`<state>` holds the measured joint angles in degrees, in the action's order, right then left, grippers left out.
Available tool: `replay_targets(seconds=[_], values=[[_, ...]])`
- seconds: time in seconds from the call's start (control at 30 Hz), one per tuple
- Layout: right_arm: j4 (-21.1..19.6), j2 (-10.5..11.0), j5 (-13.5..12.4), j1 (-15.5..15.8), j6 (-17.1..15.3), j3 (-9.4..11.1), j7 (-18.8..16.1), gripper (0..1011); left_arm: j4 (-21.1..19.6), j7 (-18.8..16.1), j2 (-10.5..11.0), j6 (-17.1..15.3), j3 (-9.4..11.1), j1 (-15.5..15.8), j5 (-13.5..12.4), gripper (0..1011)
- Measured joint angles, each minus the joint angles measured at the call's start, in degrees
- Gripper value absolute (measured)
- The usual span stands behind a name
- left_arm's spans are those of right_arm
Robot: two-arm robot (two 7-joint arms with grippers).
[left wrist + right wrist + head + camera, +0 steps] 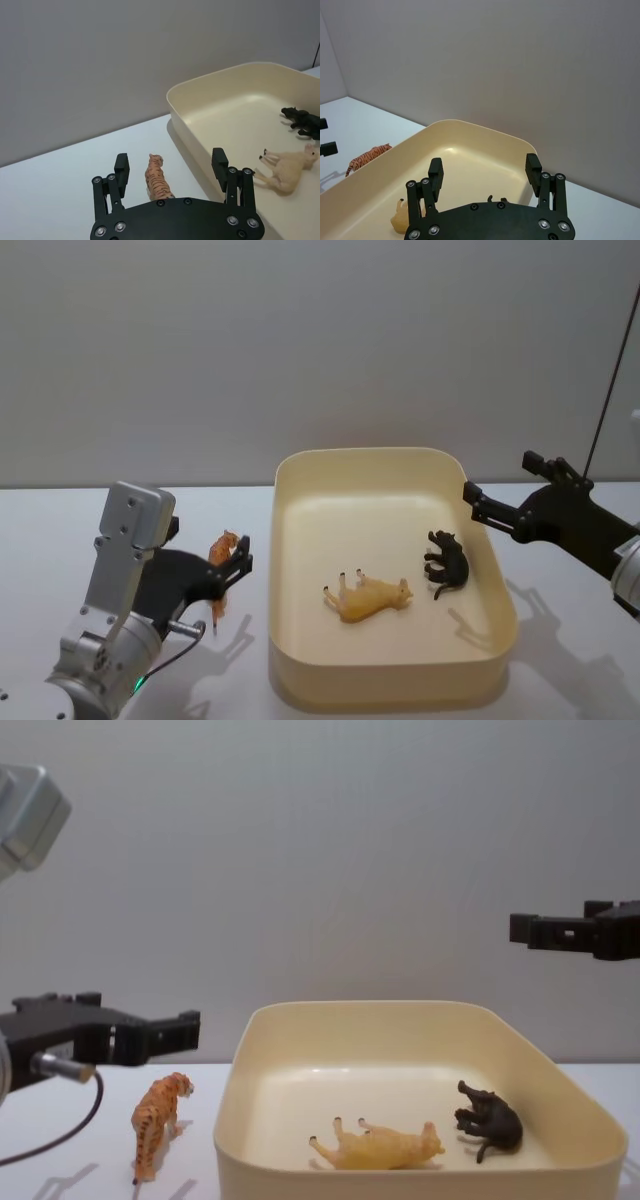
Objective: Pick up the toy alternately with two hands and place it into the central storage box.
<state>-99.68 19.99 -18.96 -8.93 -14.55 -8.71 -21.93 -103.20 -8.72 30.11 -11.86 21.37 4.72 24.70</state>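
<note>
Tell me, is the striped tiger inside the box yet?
Out. The tiger stands on the table left of the box, below the open left gripper.

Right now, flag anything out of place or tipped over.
Inside the storage box, the tan toy and the black toy lie on their sides. The striped tiger stands outside, left of it, under the open left tool. The right tool hangs open above its rim.
</note>
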Motion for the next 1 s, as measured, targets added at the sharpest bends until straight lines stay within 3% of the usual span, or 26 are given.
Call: replay_targets(seconds=[0.3,0.63,1.0], values=[[-0.1,0.1,-0.1,0.1,0.0,0.1,0.0,1001,2.6,5.4,1.0,-3.5,-1.2,0.9,2.2,1001],[-0.2,0.2,-0.2,0.1,0.0,0.1,0.0,1001,5.1,6.3,1.0,-6.1,-2.0,1.8,2.5,1001],[-0.2,0.2,-0.2,0.2,0.0,0.1,0.0,1001,10.4,7.5,-0.7,-7.1,-2.3,4.5,1.3,1001]])
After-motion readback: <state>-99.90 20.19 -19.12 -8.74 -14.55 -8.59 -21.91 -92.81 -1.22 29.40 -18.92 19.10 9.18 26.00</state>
